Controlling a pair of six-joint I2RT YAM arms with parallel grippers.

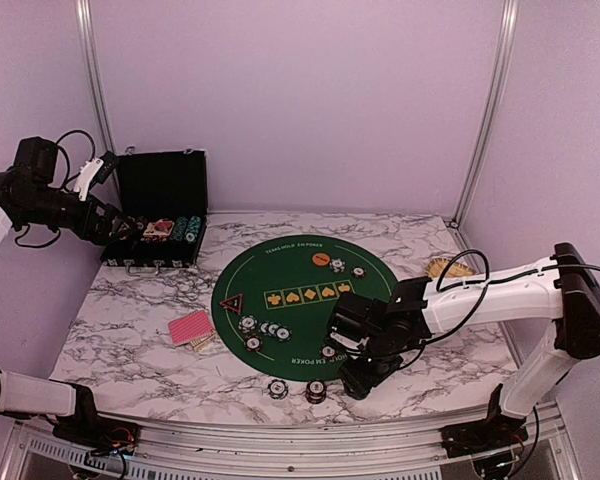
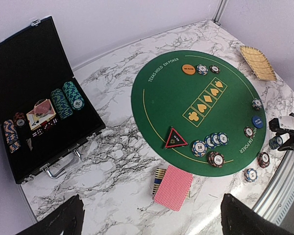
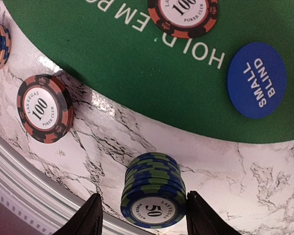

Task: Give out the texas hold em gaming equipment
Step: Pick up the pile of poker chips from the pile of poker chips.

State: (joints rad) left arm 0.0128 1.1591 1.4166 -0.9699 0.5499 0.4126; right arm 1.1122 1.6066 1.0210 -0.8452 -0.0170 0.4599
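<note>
A stack of blue-green "50" chips stands on the marble just off the green mat. My right gripper is open and straddles this stack; the right finger is next to it and the left finger stands clear. The blue button and a red-black 100 chip stack lie nearby. My left gripper is open and empty, held high near the open case. The orange button, the triangle marker and the red-backed cards also show.
Several chip stacks sit on the mat's near-left part and two on the marble at the near edge. The case holds teal chips. A tan slatted piece lies at the right. The table's metal rim is close to the right gripper.
</note>
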